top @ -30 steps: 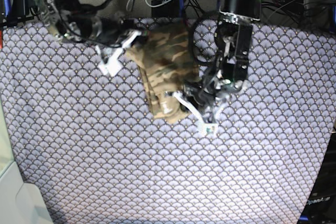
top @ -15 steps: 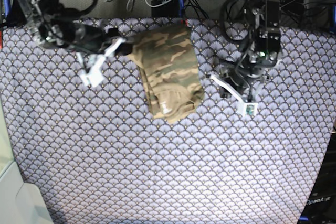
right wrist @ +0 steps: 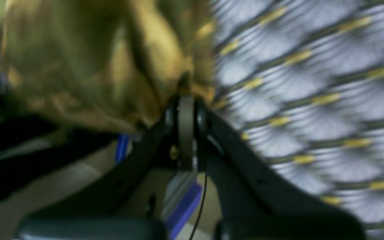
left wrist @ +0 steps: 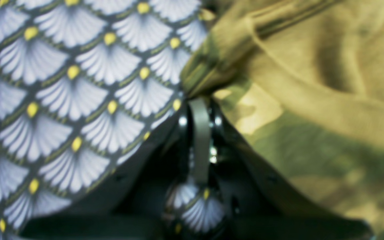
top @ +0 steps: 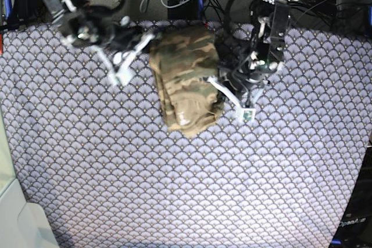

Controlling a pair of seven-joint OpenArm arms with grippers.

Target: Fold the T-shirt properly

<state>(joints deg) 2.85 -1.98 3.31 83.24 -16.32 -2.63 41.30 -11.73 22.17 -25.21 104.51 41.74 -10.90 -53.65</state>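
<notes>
Base view: your camouflage T-shirt (top: 187,82) lies folded into a narrow bundle at the far middle of the purple scallop-patterned tablecloth (top: 186,184). Left gripper (top: 216,81) fingers pressed together against its right edge. Right gripper (top: 152,40) fingers likewise closed at its far-left corner; pinched cloth not discernible.

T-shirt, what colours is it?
The T-shirt is camouflage: tan, olive and brown patches. The base view shows it best.

T-shirt (top: 186,82): tan, olive and brown camouflage print; tablecloth (top: 174,190): purple-grey, repeating pale scallop fans with dark outlines and a yellow dot at each tip; arm links: black, white fittings
</notes>
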